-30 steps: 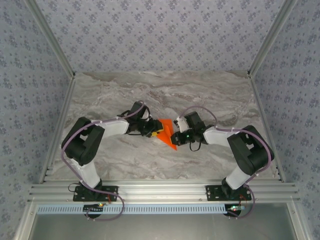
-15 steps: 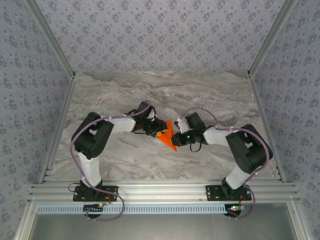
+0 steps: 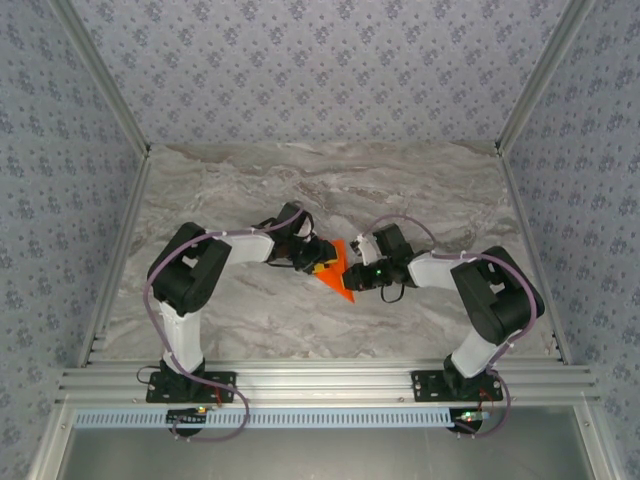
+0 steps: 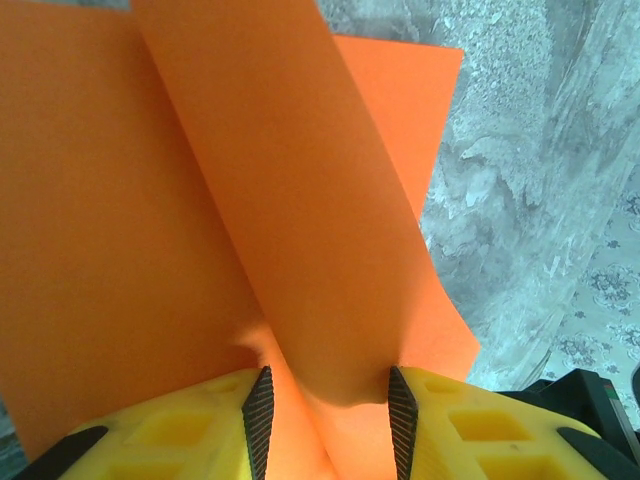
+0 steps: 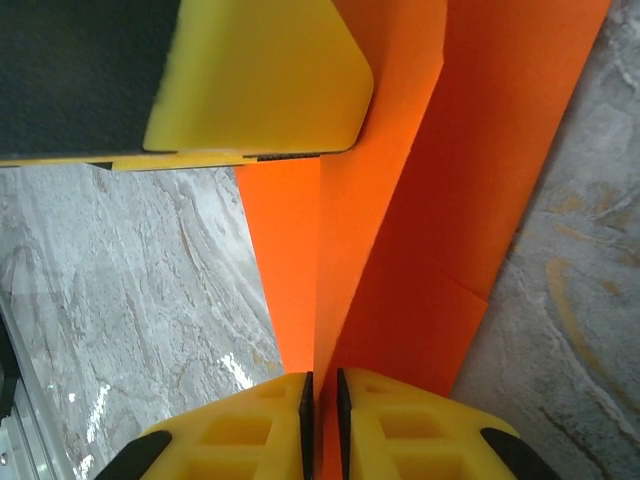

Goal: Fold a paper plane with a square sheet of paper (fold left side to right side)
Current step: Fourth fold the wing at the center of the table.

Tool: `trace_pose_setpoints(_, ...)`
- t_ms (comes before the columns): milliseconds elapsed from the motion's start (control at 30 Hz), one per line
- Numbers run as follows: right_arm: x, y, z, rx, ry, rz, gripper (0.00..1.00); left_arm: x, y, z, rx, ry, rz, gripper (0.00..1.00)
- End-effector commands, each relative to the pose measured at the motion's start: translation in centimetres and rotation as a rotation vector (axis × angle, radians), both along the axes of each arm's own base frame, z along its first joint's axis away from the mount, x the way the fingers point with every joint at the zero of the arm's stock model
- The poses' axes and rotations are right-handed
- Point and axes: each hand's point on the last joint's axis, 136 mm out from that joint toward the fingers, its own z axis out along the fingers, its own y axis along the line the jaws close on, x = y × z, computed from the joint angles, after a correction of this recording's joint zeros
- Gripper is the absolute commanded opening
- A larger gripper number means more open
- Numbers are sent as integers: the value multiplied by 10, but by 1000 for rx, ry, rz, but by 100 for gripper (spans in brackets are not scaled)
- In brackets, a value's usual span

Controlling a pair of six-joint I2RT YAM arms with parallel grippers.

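Note:
The square sheet of paper (image 3: 337, 272) is bright orange and creased into a small pointed shape, lying mid-table between both grippers. My left gripper (image 3: 316, 258) reaches it from the left. In the left wrist view the left gripper (image 4: 328, 405) has its jaws apart, and a raised flap of the paper (image 4: 300, 200) runs between the pads. My right gripper (image 3: 352, 272) comes in from the right. In the right wrist view the right gripper (image 5: 321, 395) is pinched almost together on a standing crease of the paper (image 5: 490, 160). The left gripper's yellow finger (image 5: 260, 80) sits across the top of that view.
The marble table (image 3: 250, 180) is bare around the paper. Aluminium frame posts (image 3: 110, 110) and patterned walls border it on both sides. A rail (image 3: 320, 380) with the arm bases runs along the near edge.
The left arm has swung right and its gripper has pushed in against the paper. The paper now looks narrower and more bunched. The right arm has barely moved.

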Motion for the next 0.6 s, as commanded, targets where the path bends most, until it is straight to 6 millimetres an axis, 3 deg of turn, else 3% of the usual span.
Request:
trace_pose_setpoints(0,-2,0,-3,23,33,-5,16,-5,3,-13,50,23,-13,38)
trace_pose_setpoints(133,1,0,2,41,28,-9,18,-6,4,-13,54,24,-13,38)
trace_pose_setpoints(433,18,-9,29,129,17,-74,35,-6,6,-13,64,25,-15,38)
trace_pose_setpoints(567,24,-9,28,140,68,-80,36,-6,5,-12,63,21,-16,38)
